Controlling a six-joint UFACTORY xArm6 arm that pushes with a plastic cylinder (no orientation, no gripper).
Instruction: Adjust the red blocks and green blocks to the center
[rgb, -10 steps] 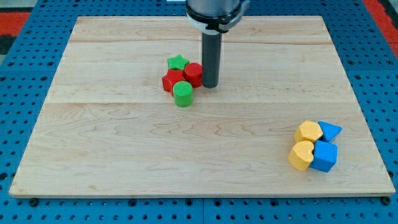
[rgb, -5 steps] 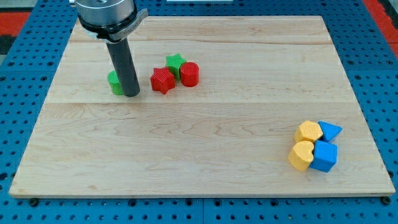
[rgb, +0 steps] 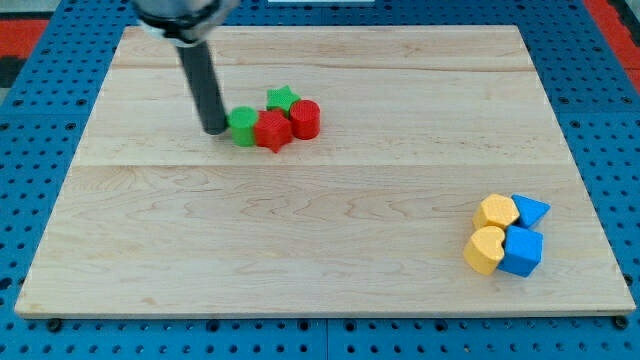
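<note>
Dark and straight, the rod slants down from the view's top left, and my tip rests on the desk just at the left side of the green cylinder, touching it or nearly so. No pincer ends this arm, so nothing is clenched or grasped; the rod only stands against the block.

That green cylinder presses against the red star on its right. Right of the star and slightly toward the view's top sits the red cylinder, touching it, and the green star lies just above the gap between the two red blocks. All four form one tight cluster, above and left of the middle of the wooden desk.

Well apart, near the view's bottom right corner, a second cluster lies: a yellow block beside a blue block, with a yellow heart and a blue cube below them.
</note>
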